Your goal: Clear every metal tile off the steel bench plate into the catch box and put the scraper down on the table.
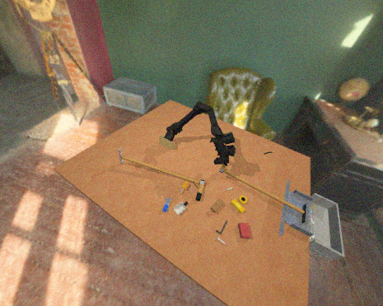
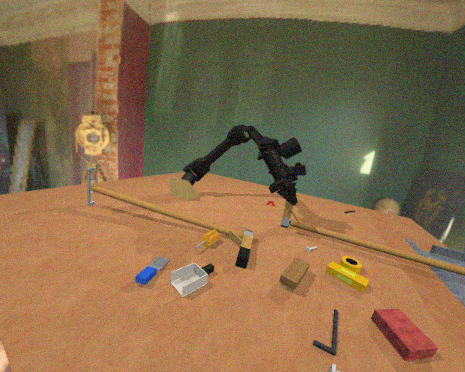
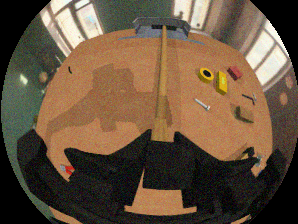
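My gripper [image 1: 222, 165] [image 2: 290, 204] [image 3: 162, 133] is shut on the near end of the long scraper [image 1: 262, 190] [image 2: 374, 245] [image 3: 162, 75], low over the table. The scraper's wooden shaft runs out to its black head [image 1: 304, 214] [image 3: 170, 27], which is over the far part of the steel bench plate [image 1: 292, 211] [image 2: 451, 282] [image 3: 181, 35]. The catch box [image 1: 328, 222] [image 3: 185, 22] adjoins the plate's far end. No metal tile can be made out clearly on the plate. The area around the head is small and blurred, and the box's contents cannot be told.
Another long wooden-shafted tool [image 1: 160, 169] [image 2: 159, 210] lies at the left. A brown block [image 1: 217, 205] [image 2: 294, 273], a yellow level [image 1: 238, 206] [image 2: 346, 276] [image 3: 221, 83] and a red block [image 1: 245, 230] [image 2: 404, 334] [image 3: 234, 73] lie on the table's near side.
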{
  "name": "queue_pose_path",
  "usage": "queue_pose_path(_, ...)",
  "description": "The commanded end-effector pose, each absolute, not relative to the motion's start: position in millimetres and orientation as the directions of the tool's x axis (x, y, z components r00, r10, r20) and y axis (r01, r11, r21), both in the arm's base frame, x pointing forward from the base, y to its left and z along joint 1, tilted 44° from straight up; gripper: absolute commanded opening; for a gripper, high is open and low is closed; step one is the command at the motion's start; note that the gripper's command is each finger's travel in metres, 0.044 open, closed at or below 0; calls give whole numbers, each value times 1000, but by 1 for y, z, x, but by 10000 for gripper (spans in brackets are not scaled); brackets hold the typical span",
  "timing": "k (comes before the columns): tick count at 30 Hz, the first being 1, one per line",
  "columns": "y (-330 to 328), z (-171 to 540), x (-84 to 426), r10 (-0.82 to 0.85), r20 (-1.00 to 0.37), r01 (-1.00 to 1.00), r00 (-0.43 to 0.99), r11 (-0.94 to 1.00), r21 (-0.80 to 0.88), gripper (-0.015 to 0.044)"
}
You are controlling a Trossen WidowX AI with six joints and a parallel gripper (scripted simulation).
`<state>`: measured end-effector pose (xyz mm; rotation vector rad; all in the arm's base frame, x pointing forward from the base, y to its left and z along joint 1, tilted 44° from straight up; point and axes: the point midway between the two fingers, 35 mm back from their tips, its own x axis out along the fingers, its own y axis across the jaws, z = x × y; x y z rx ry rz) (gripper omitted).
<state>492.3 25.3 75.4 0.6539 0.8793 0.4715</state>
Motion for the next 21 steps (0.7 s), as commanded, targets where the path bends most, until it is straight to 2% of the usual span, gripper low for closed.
queue_pose_path(1, 20, 85, 488, 618, -537, -127, 574, 716, 687, 0)
queue_pose_path(21, 14, 86, 457, 616, -538, -124, 575, 716, 687, 0)
